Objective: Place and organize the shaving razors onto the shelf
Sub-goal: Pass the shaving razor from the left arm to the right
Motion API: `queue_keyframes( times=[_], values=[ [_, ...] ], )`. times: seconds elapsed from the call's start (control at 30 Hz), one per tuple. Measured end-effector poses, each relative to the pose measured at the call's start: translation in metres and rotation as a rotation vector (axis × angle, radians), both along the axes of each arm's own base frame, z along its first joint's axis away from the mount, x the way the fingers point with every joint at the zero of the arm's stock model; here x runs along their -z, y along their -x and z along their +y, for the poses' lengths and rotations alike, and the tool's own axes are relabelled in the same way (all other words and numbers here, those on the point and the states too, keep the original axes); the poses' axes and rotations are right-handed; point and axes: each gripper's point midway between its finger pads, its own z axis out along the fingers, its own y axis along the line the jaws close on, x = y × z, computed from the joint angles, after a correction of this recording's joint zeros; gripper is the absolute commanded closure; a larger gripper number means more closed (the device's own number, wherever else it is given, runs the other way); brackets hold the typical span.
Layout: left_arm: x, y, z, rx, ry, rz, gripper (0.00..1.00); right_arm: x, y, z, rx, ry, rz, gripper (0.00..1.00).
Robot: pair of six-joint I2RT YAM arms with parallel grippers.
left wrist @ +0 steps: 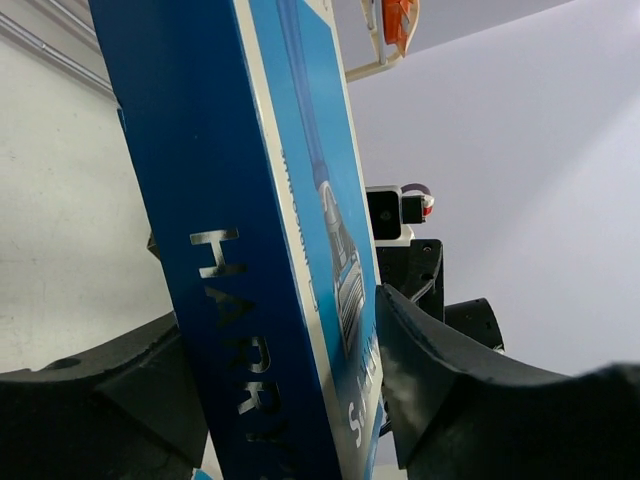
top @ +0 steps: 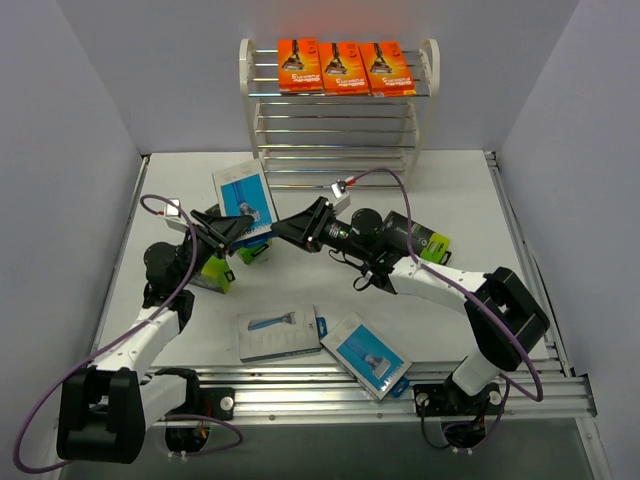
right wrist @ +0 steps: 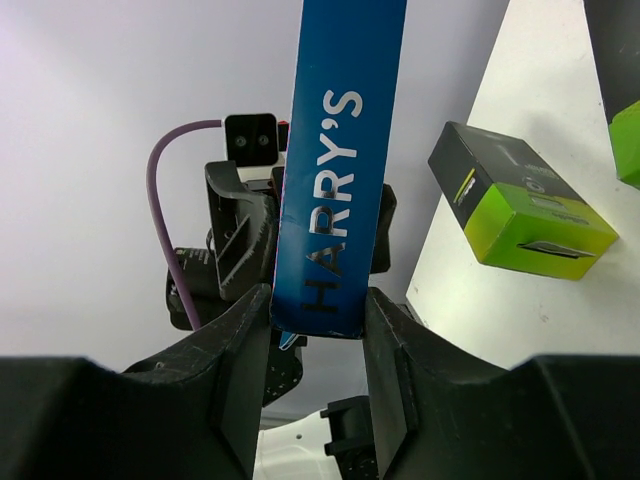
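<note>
A blue razor pack (top: 245,195) (left wrist: 230,200) (right wrist: 340,150) is held upright above the table's middle. My right gripper (top: 280,229) (right wrist: 318,300) is shut on its narrow edge. My left gripper (top: 230,232) (left wrist: 285,320) is open, its fingers standing loosely on either side of the same pack. The white shelf (top: 246,70) stands at the back, and three orange cards (top: 342,67) lie side by side on its top tier. In the left wrist view a corner of the shelf (left wrist: 375,60) shows behind the pack.
A grey-blue pack (top: 280,332) and another blue pack (top: 368,355) lie flat near the front rail. Black-and-lime boxes (top: 430,243) sit under the left arm (top: 215,272), by the held pack (top: 255,252) and behind the right arm (right wrist: 520,205).
</note>
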Motion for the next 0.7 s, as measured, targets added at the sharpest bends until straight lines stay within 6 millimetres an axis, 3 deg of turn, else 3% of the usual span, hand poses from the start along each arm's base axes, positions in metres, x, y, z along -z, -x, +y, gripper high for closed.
queue_keyframes(
  times=[0.37,0.7],
  values=[
    [0.003,-0.001,0.013,-0.011,-0.072,0.023,0.18,0.012,0.0,-0.007,0.014,-0.03,0.059,1.0],
    [0.006,-0.004,0.035,-0.06,-0.179,0.056,0.15,0.024,-0.019,-0.025,0.084,-0.017,0.083,1.0]
  ],
)
